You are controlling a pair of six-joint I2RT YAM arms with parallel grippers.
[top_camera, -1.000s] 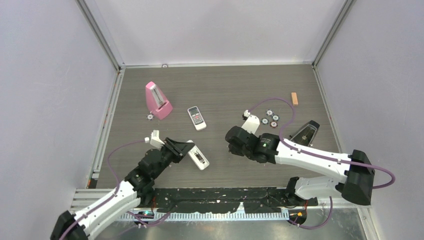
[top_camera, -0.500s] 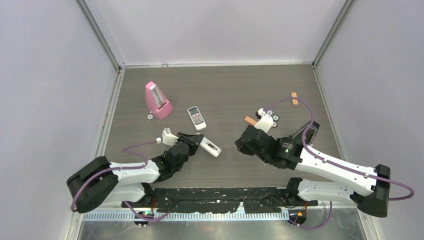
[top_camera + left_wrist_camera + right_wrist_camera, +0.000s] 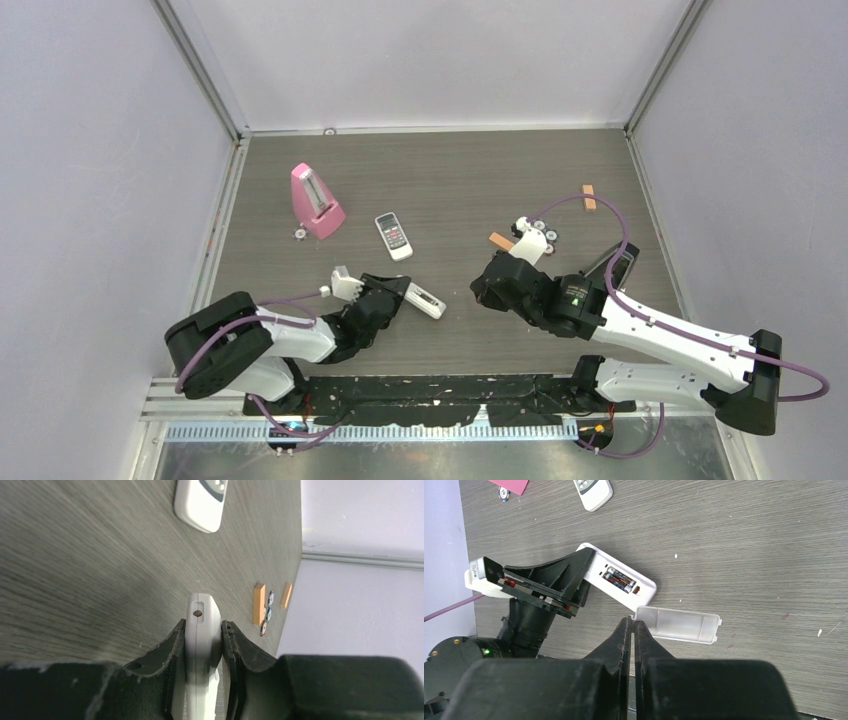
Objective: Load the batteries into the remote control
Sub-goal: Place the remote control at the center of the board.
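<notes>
My left gripper (image 3: 393, 294) is shut on the long white remote control (image 3: 424, 300) and holds it by its near end. In the left wrist view the remote (image 3: 202, 620) sits edge-on between the fingers. In the right wrist view its back (image 3: 642, 586) faces up with the bay open. Two dark batteries (image 3: 619, 579) lie side by side inside. My right gripper (image 3: 631, 621) is shut, pinching the left edge of the loose white battery cover (image 3: 676, 625) just right of the remote. In the top view the right gripper (image 3: 487, 292) hides the cover.
A shorter remote with a dark display (image 3: 393, 236) and a pink metronome (image 3: 316, 201) lie behind the left arm. Orange blocks (image 3: 500, 241) (image 3: 589, 197), round discs (image 3: 549, 236) and a dark wedge-shaped object (image 3: 616, 266) lie by the right arm.
Over the second, my left gripper carried the remote to the right and away from me, and the arm folded in. My right arm rose a little. It has barely moved in the last half second.
</notes>
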